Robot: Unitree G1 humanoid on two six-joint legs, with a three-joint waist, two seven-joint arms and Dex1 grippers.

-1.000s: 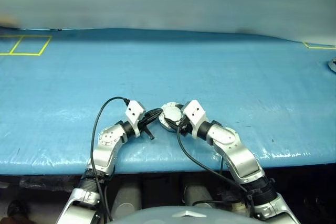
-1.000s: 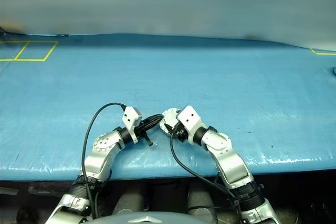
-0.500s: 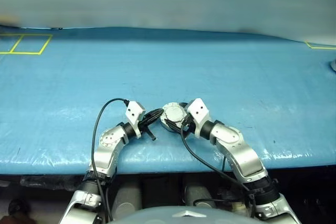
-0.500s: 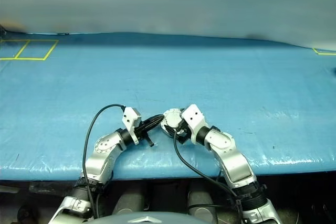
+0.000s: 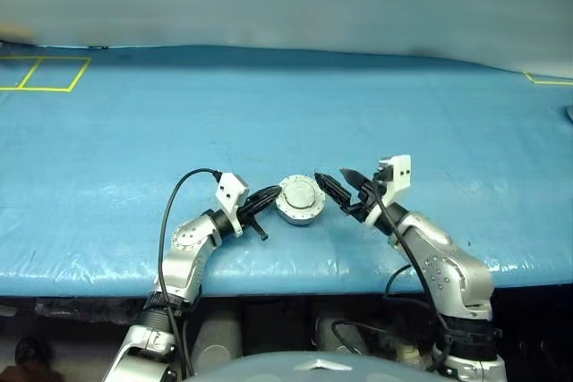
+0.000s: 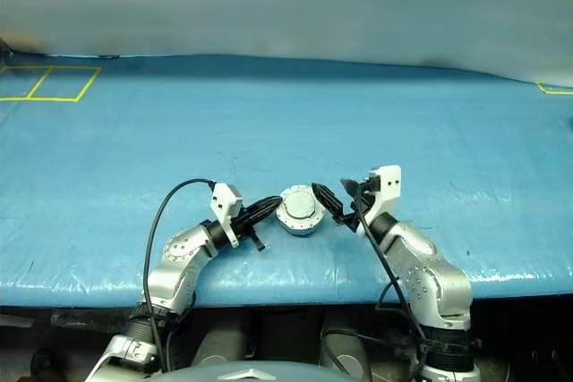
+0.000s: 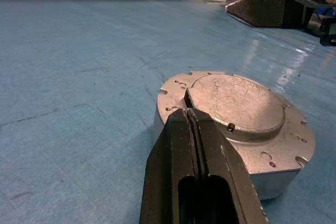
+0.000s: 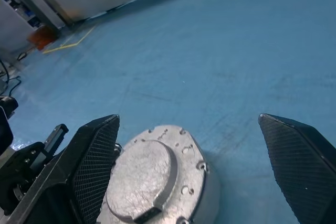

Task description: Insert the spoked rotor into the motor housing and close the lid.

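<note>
Housing: round silver-grey metal motor housing (image 5: pixel 299 200) sits near the front edge of the blue-covered desk (image 5: pixel 286 114).
Lid: plain silvery round lid (image 7: pixel 231 100) lies closed on top of it.
Left tool (image 7: pixel 188 109): fingers pressed together, tips touching the lid's rim.
Right tool (image 5: pixel 347 187): fingers spread wide, holding nothing, just beside the housing.
</note>
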